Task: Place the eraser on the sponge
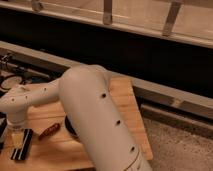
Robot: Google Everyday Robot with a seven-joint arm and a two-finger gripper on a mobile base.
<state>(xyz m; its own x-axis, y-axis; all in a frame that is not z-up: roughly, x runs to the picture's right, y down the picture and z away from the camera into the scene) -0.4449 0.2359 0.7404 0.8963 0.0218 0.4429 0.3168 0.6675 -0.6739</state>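
camera view: the only angle, and the big white arm (pixel 90 117) fills the middle of it

gripper (pixel 16 129): down at the lower left, at the end of the arm, right over the far end of the eraser

grip state: honestly cannot tell, it's tucked under the wrist and I can't see if it's holding anything

eraser (pixel 21 150): black block with the pale stripes, lying flat near the left front corner of the wooden bench (pixel 122 97), running roughly away from the camera

small pale-yellow patch: part of the gripper itself, moves with the arm. It's either right on the eraser or a hair above it, can't say which

red-brown sausage thing (pixel 49 131): just right of the eraser, not touching it

how the eraser handles (my guess): small, light, flat and fairly stiff with a rubbery, non-slip surface, so nothing fragile here. Best pinched across its two narrow sides near the middle so it stays level

how the sponge handles (my guess): soft and light, gives under pressure and could scoot if pushed. The eraser wants to lie flat and centred

where things stand: gripper down over the eraser, can't tell whether it has hold of it
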